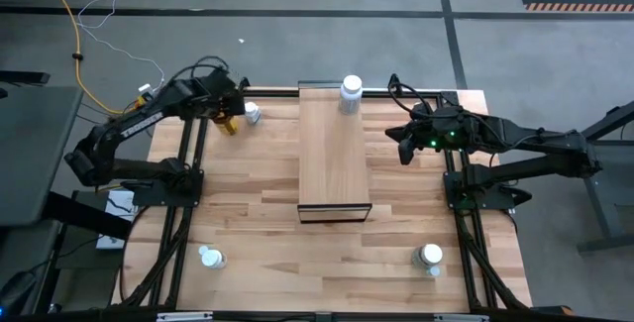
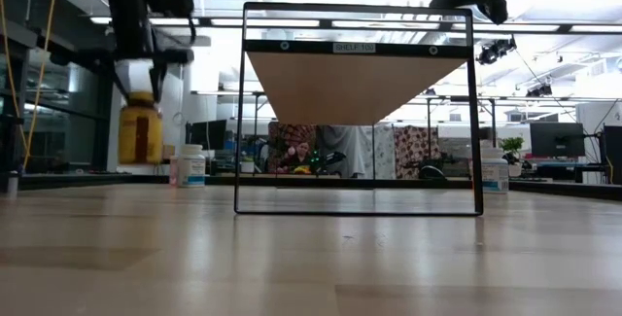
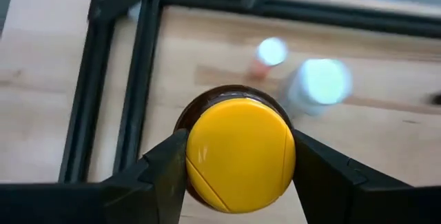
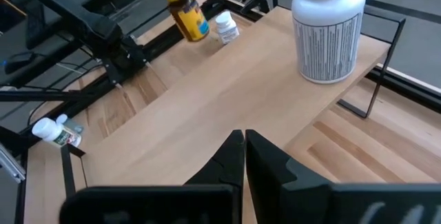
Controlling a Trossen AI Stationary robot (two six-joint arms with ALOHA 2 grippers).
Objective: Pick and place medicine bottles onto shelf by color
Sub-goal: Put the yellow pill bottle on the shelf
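Above butcher-block tabletop (image 1: pixel 258 223), left jaws clamp amber yellow-capped bottle (image 3: pixel 238 148); right jaws together.

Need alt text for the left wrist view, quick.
The left pincer has its fingers on either side of the yellow cap of an amber bottle, seen from above. Beyond, on the wooden tabletop, stand a white bottle and a small orange one.
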